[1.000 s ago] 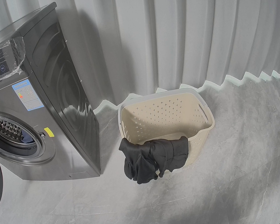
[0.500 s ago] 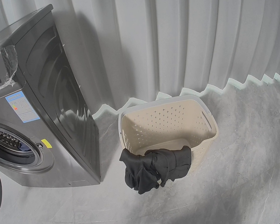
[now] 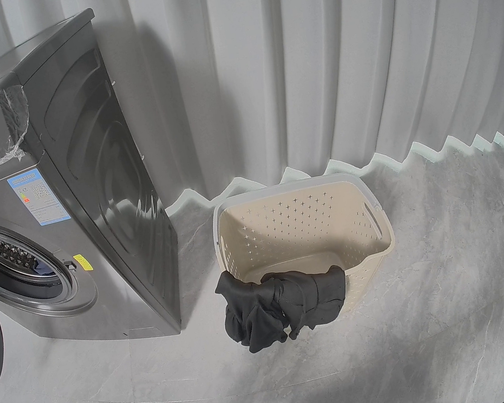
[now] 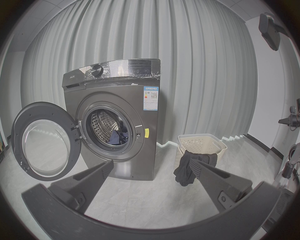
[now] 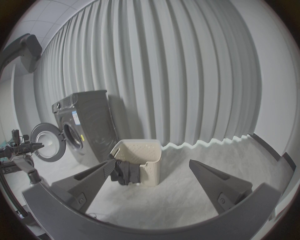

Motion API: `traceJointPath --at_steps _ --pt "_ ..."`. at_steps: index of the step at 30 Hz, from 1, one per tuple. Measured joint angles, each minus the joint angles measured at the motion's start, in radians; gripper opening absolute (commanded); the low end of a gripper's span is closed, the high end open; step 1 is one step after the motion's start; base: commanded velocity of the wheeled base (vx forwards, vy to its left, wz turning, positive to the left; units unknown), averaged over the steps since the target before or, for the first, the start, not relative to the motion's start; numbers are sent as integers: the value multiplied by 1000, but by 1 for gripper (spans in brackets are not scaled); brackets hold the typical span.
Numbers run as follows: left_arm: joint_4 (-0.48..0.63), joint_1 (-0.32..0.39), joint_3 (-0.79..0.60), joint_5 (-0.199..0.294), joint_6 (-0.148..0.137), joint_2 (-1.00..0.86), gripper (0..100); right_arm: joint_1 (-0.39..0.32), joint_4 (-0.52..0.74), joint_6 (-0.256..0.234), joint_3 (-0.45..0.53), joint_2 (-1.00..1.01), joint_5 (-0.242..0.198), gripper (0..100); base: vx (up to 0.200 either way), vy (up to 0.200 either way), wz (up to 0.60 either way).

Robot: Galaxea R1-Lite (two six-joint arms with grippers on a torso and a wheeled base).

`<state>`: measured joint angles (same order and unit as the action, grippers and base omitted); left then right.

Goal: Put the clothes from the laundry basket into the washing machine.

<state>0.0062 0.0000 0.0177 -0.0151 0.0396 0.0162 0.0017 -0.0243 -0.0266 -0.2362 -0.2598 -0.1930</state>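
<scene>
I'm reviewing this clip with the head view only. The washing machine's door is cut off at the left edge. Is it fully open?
Observer: Yes. In the left wrist view the door is swung wide, clear of the washing machine opening.
Operator: Is anything inside?
Observer: A blue garment lies low in the drum.
Operator: I can see just one fingertip of the right gripper. Is it holding anything?
Observer: No. The right gripper has its fingers spread and empty, well short of the black garment draped over the laundry basket rim.
</scene>
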Motion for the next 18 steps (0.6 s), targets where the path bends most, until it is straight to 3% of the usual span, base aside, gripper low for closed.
traceJointPath --at_steps 4,9,12,18 --pt "0 0 0 0 0 0 100 4 -37 40 -25 -178 -56 100 0 0 0" --pt "0 0 0 0 0 0 100 54 -129 52 -50 -414 -62 100 0 0 0" --pt "0 0 0 0 0 0 100 119 -194 23 -64 -554 -17 100 0 0 0" --pt "0 0 0 0 0 0 100 345 -286 -102 -108 -801 159 100 0 0 0"
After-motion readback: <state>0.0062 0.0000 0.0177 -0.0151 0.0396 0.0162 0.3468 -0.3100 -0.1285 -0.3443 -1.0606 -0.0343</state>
